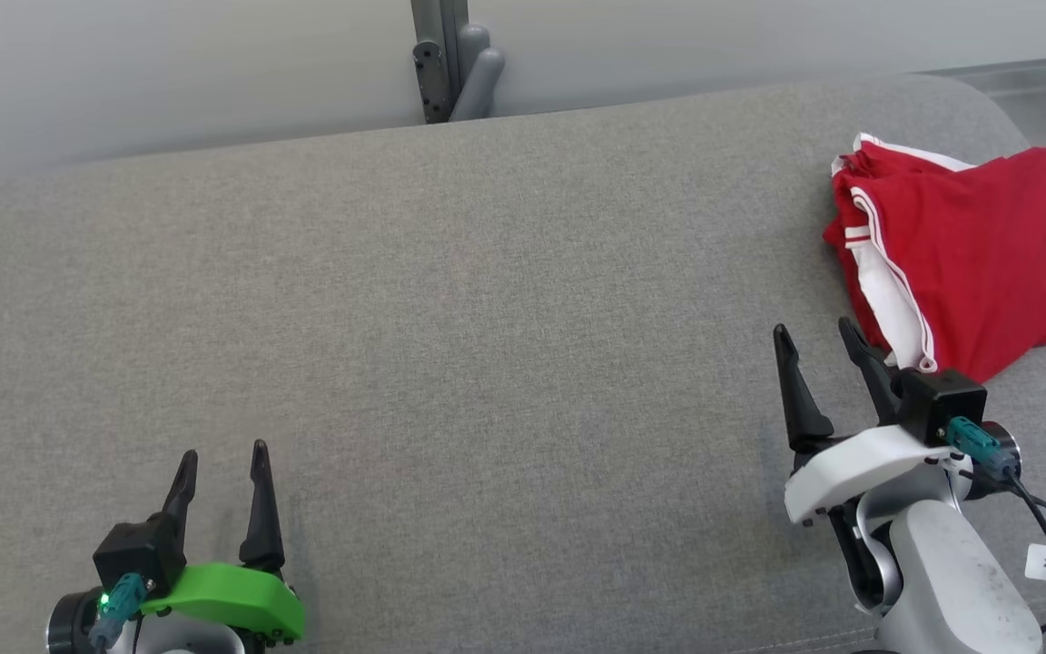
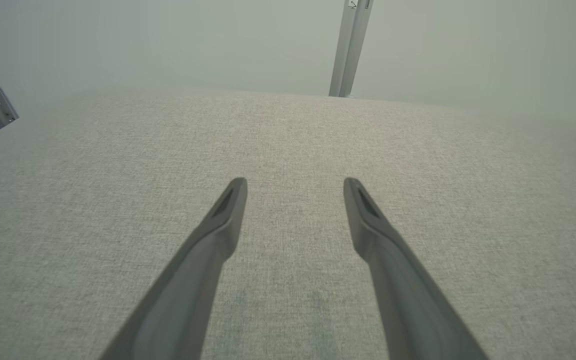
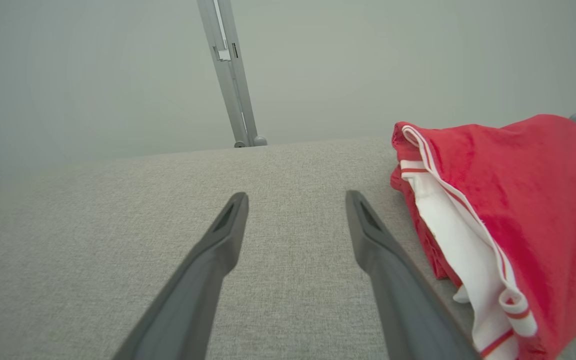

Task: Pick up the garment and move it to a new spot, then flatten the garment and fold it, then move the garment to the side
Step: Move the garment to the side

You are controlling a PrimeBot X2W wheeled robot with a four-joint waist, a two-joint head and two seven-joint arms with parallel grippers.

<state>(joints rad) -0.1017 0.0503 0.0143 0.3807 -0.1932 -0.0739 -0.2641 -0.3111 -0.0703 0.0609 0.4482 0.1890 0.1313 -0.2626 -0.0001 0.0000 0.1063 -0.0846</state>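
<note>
While the red garment (image 1: 986, 254) lies folded in a compact stack near the far right corner of the grey padded worktop (image 1: 487, 318), both tools are empty. Garment's white panel with striped trim faces the worktop's middle. Right gripper (image 1: 812, 327): jaws spread wide, nothing between them, positioned just beside the garment's near left edge; contact between its outer finger and the trim cannot be told. Left gripper (image 1: 224, 450): jaws likewise wide apart, holding nothing, near the worktop's near left corner, well apart from the garment. Grey metal post (image 1: 441, 54) stands behind the far edge.
</note>
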